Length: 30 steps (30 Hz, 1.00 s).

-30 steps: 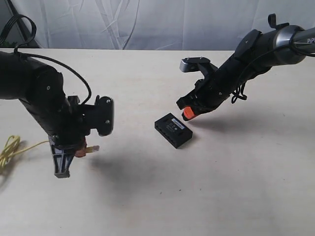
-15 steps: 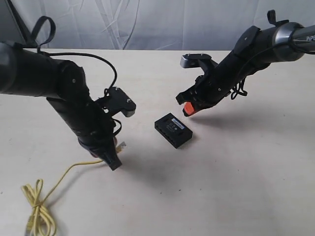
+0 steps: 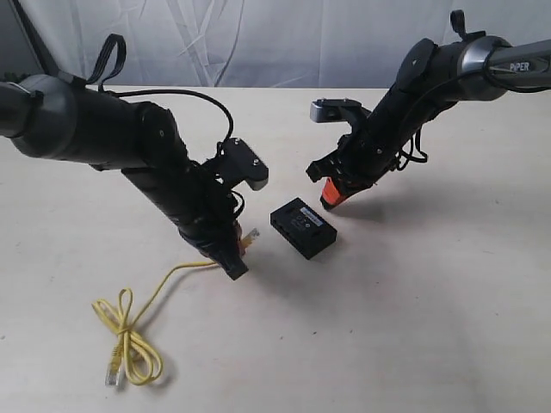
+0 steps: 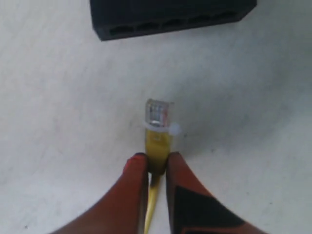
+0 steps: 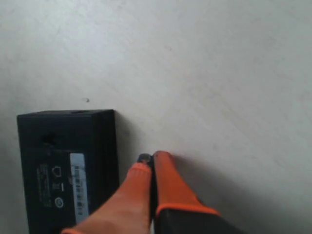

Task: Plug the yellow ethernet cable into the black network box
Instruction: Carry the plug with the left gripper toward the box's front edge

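Observation:
The black network box [image 3: 303,227] lies flat mid-table, label up. In the left wrist view its port side [image 4: 170,17] faces the clear plug [image 4: 158,113] of the yellow ethernet cable, a short gap away. My left gripper [image 3: 242,249] [image 4: 156,163] is shut on the cable just behind that plug. The rest of the cable [image 3: 129,331] trails back to a loose coil on the table at the front left. My right gripper [image 3: 331,196] [image 5: 150,161] is shut with nothing in it, hovering close beside the box [image 5: 68,165] on its far right side.
A beige table [image 3: 413,318] carries everything. A pale curtain [image 3: 284,39] hangs behind it. The left arm's black cable [image 3: 185,99] loops above its wrist.
My left arm has swung right toward the box, dragging the cable and its coil across the table. The right gripper has shifted only slightly near the box.

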Motion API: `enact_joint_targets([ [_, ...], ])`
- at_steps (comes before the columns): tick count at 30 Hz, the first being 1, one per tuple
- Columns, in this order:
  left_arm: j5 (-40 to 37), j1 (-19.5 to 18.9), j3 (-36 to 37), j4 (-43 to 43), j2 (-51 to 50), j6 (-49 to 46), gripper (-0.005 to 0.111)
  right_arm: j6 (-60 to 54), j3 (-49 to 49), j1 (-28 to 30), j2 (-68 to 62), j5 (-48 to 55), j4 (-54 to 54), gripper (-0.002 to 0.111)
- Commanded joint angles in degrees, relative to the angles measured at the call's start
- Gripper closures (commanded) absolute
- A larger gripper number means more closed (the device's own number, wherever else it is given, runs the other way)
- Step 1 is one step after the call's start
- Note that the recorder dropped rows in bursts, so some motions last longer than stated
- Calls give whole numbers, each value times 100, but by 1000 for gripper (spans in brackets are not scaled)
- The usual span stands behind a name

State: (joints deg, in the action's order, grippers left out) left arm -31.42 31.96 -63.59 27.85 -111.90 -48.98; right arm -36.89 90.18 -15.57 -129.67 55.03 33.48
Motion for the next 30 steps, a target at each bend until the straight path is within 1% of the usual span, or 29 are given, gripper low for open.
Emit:
enact_joint_targets([
  [1,-196,61,-171,674,-336,-375,107,-3,46,6,19,86,-22,109],
  [3,-331,130,-333,420,-525,-151,107,-3,46,4,19,95,2,109],
  [5,-344,192,-540,-4,-675,556,107,-3,46,4,19,206,15,109],
  [7,-368,220,-679,-360,-718,998,107,-3,46,4,19,275,15,109],
  [11,-655,242,-904,-524,-718,1011,107,-3,46,4,19,347,15,109],
  [13,-744,242,-972,-513,-705,1066,103,-3,46,4,19,347,15,109],
  [15,-757,242,-1014,-524,-671,1066,92,-3,46,4,19,347,15,109],
  [18,-746,242,-1017,-545,-572,1066,65,-3,46,4,19,347,15,109],
  [20,-718,242,-1027,-567,-483,1093,50,-3,46,4,19,354,15,109],
  [21,-670,242,-1027,-589,-419,1093,44,-3,46,4,19,369,15,109],
  [23,-620,242,-1027,-715,-253,1093,36,-3,46,4,19,380,15,109],
  [25,-683,242,-1027,-912,-72,1093,34,-3,46,4,19,405,15,109],
  [27,-875,242,-1027,-1254,150,1005,36,-3,46,4,19,452,15,109],
  [28,-998,242,-1027,-1331,239,832,37,-3,46,4,19,472,15,109],
  [30,-1152,228,-942,-1378,433,501,46,-3,46,14,19,520,4,109],
])
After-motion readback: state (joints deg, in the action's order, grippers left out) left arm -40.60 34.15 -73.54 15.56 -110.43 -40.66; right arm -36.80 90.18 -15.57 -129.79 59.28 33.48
